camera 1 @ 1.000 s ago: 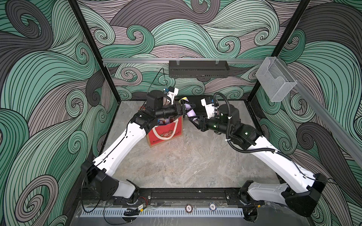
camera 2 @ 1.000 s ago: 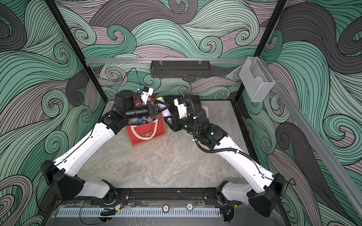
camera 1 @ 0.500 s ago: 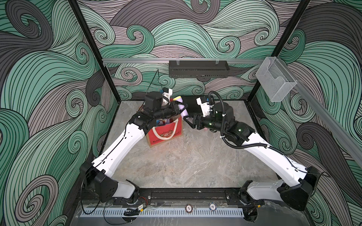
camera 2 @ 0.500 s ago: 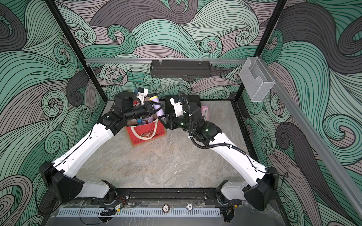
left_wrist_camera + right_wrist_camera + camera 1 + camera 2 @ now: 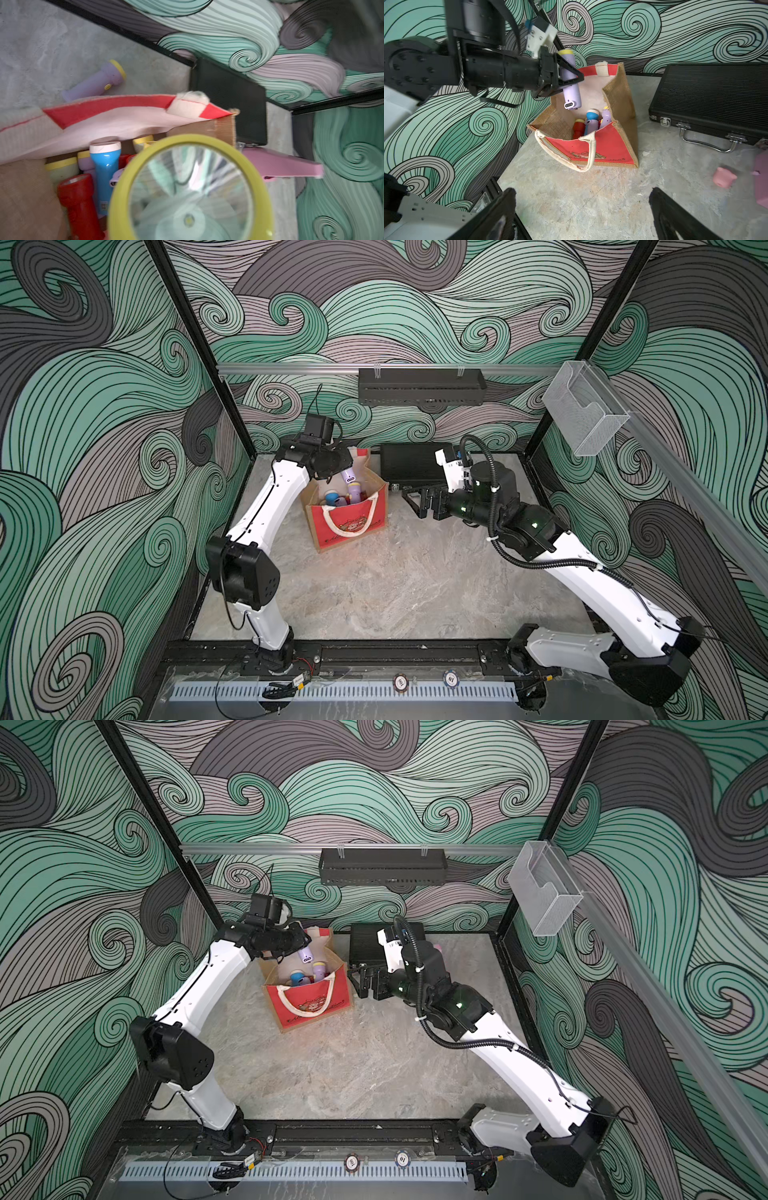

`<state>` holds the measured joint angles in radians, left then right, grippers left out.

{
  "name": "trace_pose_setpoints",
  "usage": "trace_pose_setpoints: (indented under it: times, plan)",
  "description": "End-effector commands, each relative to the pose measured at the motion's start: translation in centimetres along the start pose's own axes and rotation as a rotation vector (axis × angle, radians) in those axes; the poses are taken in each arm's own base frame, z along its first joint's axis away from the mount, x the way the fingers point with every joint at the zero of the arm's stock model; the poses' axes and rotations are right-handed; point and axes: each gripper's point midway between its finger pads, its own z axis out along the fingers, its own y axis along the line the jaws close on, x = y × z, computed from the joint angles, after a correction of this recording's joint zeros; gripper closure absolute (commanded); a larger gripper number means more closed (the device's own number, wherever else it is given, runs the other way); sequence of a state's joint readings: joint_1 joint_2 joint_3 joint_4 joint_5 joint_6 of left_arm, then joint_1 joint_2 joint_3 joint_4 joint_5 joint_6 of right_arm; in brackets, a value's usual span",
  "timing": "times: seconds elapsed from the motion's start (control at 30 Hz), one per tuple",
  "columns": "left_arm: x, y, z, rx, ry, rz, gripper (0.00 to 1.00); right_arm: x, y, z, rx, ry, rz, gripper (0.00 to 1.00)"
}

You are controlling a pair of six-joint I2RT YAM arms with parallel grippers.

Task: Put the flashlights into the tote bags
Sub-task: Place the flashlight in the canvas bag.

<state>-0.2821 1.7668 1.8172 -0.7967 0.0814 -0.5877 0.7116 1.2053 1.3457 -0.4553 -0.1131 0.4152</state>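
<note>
Lilac flashlight [image 5: 572, 97] hung over the open tote bag [image 5: 612, 143].
The left fingers [image 5: 578, 75] pinched its barrel, yellow head up, above a blue flashlight [image 5: 592, 117] and a red flashlight [image 5: 578, 128] standing inside; the right fingers [image 5: 666, 209] were spread wide, empty, near the bag. A second lilac flashlight [image 5: 95, 83] lay on the tabletop [image 5: 571, 197] just outside the bag's rim.

Soft, even light, faint shadows. Both top views look sharp; the left wrist view smears, its close flashlight [image 5: 190, 193] out of focus.
</note>
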Motion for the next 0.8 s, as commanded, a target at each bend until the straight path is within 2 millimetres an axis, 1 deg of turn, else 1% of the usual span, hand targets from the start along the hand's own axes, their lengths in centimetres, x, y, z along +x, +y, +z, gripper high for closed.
trace_pose_setpoints:
  times: [0.0, 0.1, 0.2, 0.3, 0.43, 0.53, 0.6, 0.77]
  plan:
    - [0.1, 1.5, 0.8, -0.126, 0.014, 0.069, 1.0, 0.2, -1.7, -1.1, 0.094, 0.003, -0.031, 0.0]
    - [0.8, 2.7, 2.3, -0.2, 0.052, 0.063, 1.0, 0.1, -2.5, -1.7, 0.133, -0.006, -0.04, 0.0]
    - [1.9, 3.3, 4.0, -0.222, 0.1, 0.064, 1.0, 0.5, -3.1, -2.1, 0.16, -0.001, -0.042, 0.0]
    - [3.3, 4.2, 5.9, -0.248, 0.144, 0.06, 1.0, 0.9, -3.6, -2.2, 0.178, 0.004, -0.036, 0.0]
    - [4.9, 4.9, 8.0, -0.267, 0.173, 0.077, 1.0, 1.2, -3.9, -2.1, 0.188, 0.007, -0.03, 0.0]
    - [5.9, 5.6, 9.0, -0.285, 0.195, 0.065, 1.0, 1.2, -3.9, -2.0, 0.188, 0.003, -0.027, 0.0]
    - [6.3, 5.7, 9.4, -0.284, 0.2, 0.06, 1.0, 1.2, -4.1, -2.0, 0.195, 0.003, -0.026, 0.0]
    - [7.0, 6.0, 9.9, -0.305, 0.211, 0.071, 1.0, 1.2, -4.4, -2.4, 0.209, -0.007, -0.028, 0.0]
